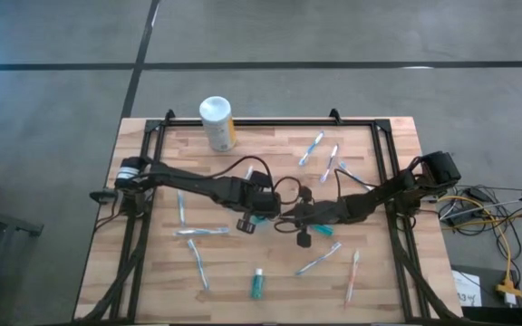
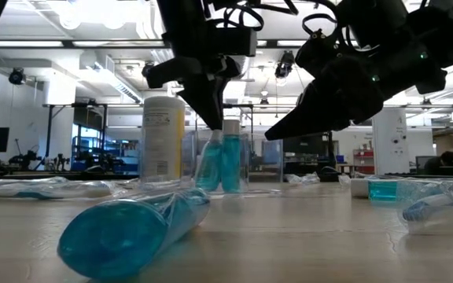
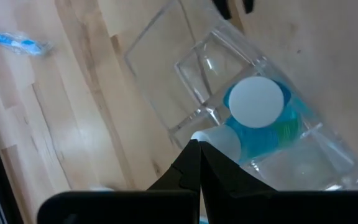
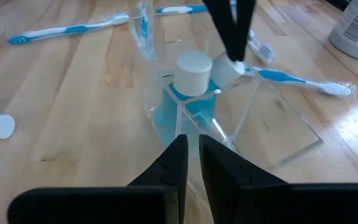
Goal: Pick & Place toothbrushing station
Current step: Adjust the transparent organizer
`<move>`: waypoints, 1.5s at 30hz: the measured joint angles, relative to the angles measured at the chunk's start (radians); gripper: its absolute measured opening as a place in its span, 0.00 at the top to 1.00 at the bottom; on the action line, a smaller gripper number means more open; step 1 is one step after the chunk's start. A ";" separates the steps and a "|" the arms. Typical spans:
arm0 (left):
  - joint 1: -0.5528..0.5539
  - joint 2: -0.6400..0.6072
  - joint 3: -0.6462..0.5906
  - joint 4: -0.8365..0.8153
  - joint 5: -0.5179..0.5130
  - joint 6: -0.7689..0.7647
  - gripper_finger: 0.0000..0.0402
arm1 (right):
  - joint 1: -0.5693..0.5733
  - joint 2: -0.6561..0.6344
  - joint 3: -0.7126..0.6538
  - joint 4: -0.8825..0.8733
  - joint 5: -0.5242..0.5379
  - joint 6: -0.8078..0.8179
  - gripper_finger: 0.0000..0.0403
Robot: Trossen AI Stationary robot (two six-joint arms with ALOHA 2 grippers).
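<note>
A clear plastic cup [image 4: 260, 118] with inner walls stands at the table's middle. One teal tube with a white cap [image 4: 193, 71] stands upright in it. My left gripper [image 3: 199, 144] is above the cup, shut on nothing, its tips at the cap of a second teal tube [image 2: 209, 161], which is tilted with its lower end inside the cup. My right gripper [image 4: 191, 140] comes from the right, low, nearly shut at the cup's near wall. Toothbrushes [image 1: 202, 232] and another teal tube [image 1: 257, 285] lie flat on the table. My left gripper has its closed, empty fingertips at the second tube's white cap [image 4: 224, 70], from above, pointing down. The tube is tilted below the fingers, leaning beside the upright tube inside the cup. My right gripper has a clear upright wall of the cup [image 4: 179, 118] between its fingertips, slanting down from the table's right. The cup stands on the table.
A white canister with a yellow label [image 1: 217, 122] stands at the far edge. Wrapped toothbrushes lie at the far right [image 1: 311, 149], left [image 1: 198, 263] and near right [image 1: 352, 276]. A teal tube [image 1: 324, 231] lies under my right arm. Black rails frame the table [image 1: 159, 218].
</note>
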 joint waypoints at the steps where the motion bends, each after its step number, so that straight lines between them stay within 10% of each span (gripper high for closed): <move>1: -0.005 -0.001 0.000 -0.003 -0.001 0.000 0.99 | -0.002 0.000 0.000 0.000 0.001 0.003 0.89; 14: -0.053 -0.008 0.011 -0.011 -0.015 -0.015 0.99 | -0.006 -0.002 0.020 0.001 0.016 0.007 0.89; 24: -0.173 -0.114 0.006 0.011 -0.145 -0.330 0.99 | -0.005 -0.069 0.020 -0.026 0.033 -0.046 0.89; 33: -0.456 -0.109 -0.165 0.412 -0.078 -0.629 0.99 | -0.066 -0.244 0.018 -0.283 0.106 -0.096 0.89; 39: -0.544 -0.061 -0.346 0.675 -0.391 -0.872 0.99 | -0.177 -0.276 0.012 -0.371 -0.003 -0.086 0.89; 45: -0.537 -0.020 -0.480 0.844 -0.460 -1.044 0.99 | -0.247 -0.212 0.012 -0.349 -0.108 -0.065 0.89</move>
